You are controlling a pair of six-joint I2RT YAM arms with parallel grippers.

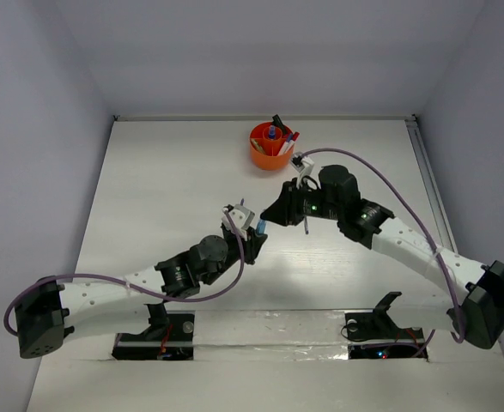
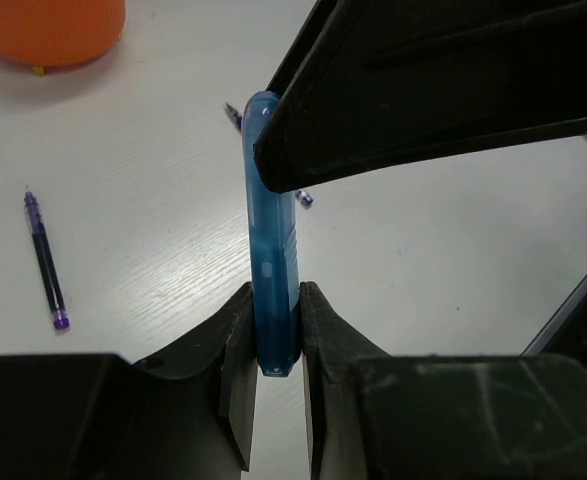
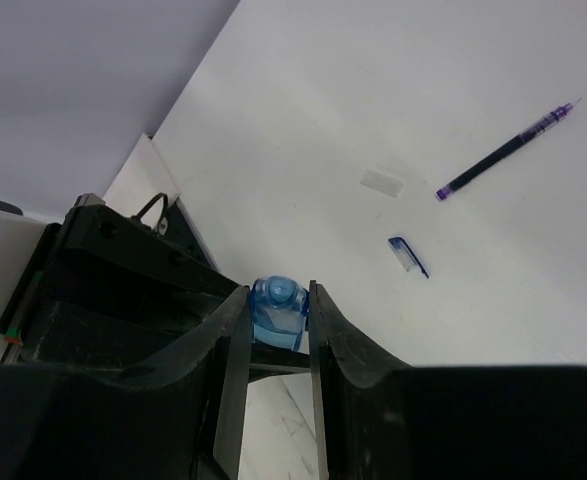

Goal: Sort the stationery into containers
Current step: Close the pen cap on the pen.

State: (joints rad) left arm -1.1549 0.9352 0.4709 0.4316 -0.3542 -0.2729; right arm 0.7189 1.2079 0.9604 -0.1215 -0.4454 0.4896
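Clamped by its lower end in the jaws of the left gripper (image 2: 275, 295), the light blue pen (image 2: 273, 250) hangs above the table (image 2: 423, 260). The jaws of the right gripper (image 3: 278, 290) grip its other end. A dark blue pen (image 2: 45, 260) lies nearby, and the orange tub (image 2: 48, 30) sits farther off.

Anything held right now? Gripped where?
The light blue pen, by both arms: the left gripper clamps one end, the right gripper pinches the opposite end.
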